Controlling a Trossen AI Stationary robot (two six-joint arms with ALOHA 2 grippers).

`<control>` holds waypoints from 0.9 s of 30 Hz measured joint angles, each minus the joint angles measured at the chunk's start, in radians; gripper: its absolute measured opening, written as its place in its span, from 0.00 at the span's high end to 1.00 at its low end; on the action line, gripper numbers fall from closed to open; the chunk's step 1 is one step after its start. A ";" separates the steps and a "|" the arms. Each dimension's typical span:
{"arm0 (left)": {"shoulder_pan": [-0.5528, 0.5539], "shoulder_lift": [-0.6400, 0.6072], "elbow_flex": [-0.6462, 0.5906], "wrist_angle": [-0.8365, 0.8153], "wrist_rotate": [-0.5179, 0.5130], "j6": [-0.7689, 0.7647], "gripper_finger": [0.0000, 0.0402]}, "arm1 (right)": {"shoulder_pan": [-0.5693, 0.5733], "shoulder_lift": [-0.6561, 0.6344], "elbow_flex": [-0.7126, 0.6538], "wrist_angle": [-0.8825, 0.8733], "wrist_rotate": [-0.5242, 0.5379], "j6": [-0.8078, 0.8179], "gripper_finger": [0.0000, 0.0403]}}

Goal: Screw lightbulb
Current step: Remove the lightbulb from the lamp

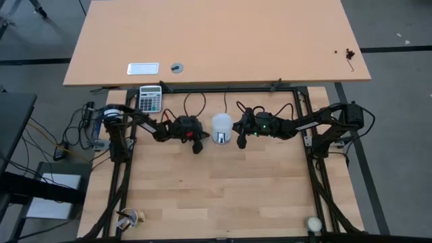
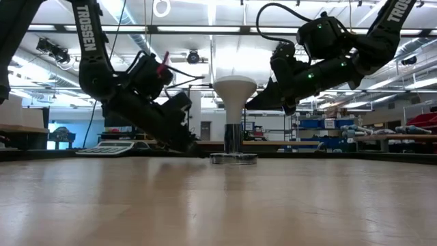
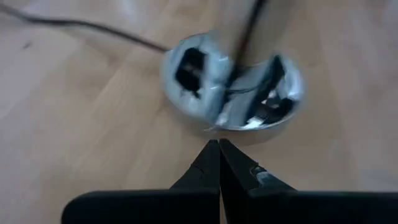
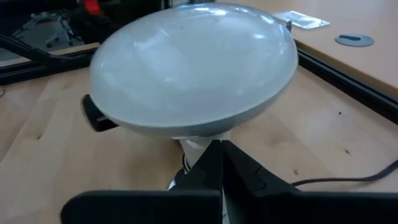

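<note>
Bulb seated upright in its socket, both arms flanking it with fingers closed on nothing.

The lightbulb (image 2: pixel 234 92) stood dome-up, its base in the silver socket (image 2: pixel 233 158) near the table's far edge, which kept it steady without any grip. The left gripper (image 1: pixel 198 145) sat low beside the socket, fingers pinched together and empty, probably to brace it, though contact was hard to judge. The right gripper (image 1: pixel 241 141) hung just beside the dome, fingers likewise pressed shut, holding nothing.
</note>
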 joint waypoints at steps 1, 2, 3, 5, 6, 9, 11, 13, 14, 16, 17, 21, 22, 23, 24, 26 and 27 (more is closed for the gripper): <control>-0.016 0.000 0.000 0.003 -0.002 0.000 1.00 | 0.002 0.000 0.000 0.000 0.000 0.000 0.98; -0.032 0.000 0.000 0.003 -0.001 0.000 1.00 | 0.004 0.000 0.000 0.000 0.000 0.000 0.98; -0.047 0.000 0.000 0.003 -0.001 0.000 1.00 | 0.007 0.000 0.000 -0.001 -0.001 0.000 0.98; -0.071 0.000 0.000 0.008 0.000 0.002 1.00 | 0.014 0.000 0.000 -0.002 -0.001 0.000 0.98; -0.080 0.000 0.000 0.010 -0.003 0.005 1.00 | 0.018 0.000 0.000 -0.004 -0.002 -0.001 0.98; -0.100 0.000 0.000 0.007 -0.010 0.022 1.00 | 0.027 0.000 0.000 -0.014 -0.002 -0.005 0.98; -0.103 -0.001 0.000 0.010 -0.017 0.023 1.00 | 0.030 0.000 0.000 -0.022 -0.002 -0.007 0.98; -0.102 -0.004 0.000 0.007 -0.024 0.021 1.00 | 0.032 0.000 0.000 -0.025 -0.003 -0.010 0.98; -0.100 -0.005 0.000 0.008 -0.025 0.021 1.00 | 0.032 0.000 0.000 -0.026 -0.003 -0.011 0.98; -0.098 -0.013 0.000 0.001 -0.026 0.020 1.00 | 0.032 0.000 0.000 -0.026 -0.003 -0.011 0.98; -0.098 -0.017 0.000 0.000 -0.025 0.020 1.00 | 0.032 0.000 0.000 -0.026 -0.003 -0.011 0.98; -0.098 -0.049 0.000 -0.010 -0.025 0.020 1.00 | 0.033 0.000 0.000 -0.025 -0.003 -0.011 0.98; -0.098 -0.063 0.000 -0.020 -0.026 0.020 1.00 | 0.033 0.000 0.000 -0.026 -0.003 -0.011 0.98; -0.098 -0.079 0.000 -0.033 -0.027 0.020 1.00 | 0.033 0.000 0.000 -0.025 -0.003 -0.011 0.98; -0.098 -0.094 0.000 -0.038 -0.032 0.022 1.00 | 0.033 0.000 0.000 -0.025 -0.003 -0.011 0.98; -0.098 -0.128 0.000 -0.063 -0.040 0.023 1.00 | 0.033 0.000 0.000 -0.025 -0.003 -0.011 0.97; -0.098 -0.143 0.000 -0.071 -0.045 0.024 1.00 | 0.033 0.000 0.000 -0.025 -0.003 -0.011 0.97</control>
